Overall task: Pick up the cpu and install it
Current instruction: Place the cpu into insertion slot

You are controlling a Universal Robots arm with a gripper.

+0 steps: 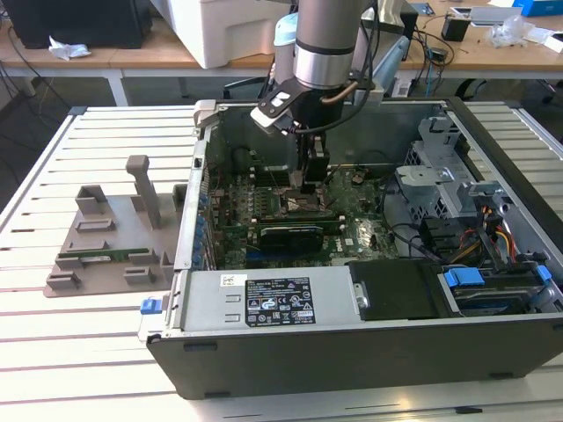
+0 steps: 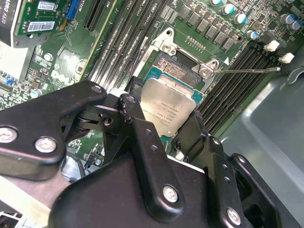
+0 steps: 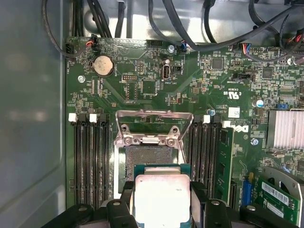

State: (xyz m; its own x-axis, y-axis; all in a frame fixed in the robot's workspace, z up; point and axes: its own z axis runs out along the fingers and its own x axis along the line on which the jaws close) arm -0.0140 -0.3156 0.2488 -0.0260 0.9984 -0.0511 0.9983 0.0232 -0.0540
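The cpu (image 2: 168,110), a flat square with a silver top and thin green rim, sits between my gripper's (image 2: 164,116) black fingers (image 2: 131,105), which are shut on two of its opposite sides. In the first wrist view the cpu (image 3: 161,197) hangs over the near part of the open motherboard socket (image 3: 148,156), whose metal load frame (image 3: 151,127) is lifted back. Part of the socket's contact area shows bare beyond the chip. I cannot tell whether the chip touches the socket. In the exterior view my gripper (image 1: 303,182) reaches down into the open computer case (image 1: 352,352) above the motherboard.
Memory slots (image 3: 90,161) flank the socket, with one green memory stick (image 3: 224,164) seated. A thin latch lever (image 2: 247,71) sticks out sideways. Cables (image 3: 190,28), a heatsink (image 3: 285,129) and a drive cage (image 1: 440,167) stand nearby. A grey fixture (image 1: 114,237) lies at the exterior view's left.
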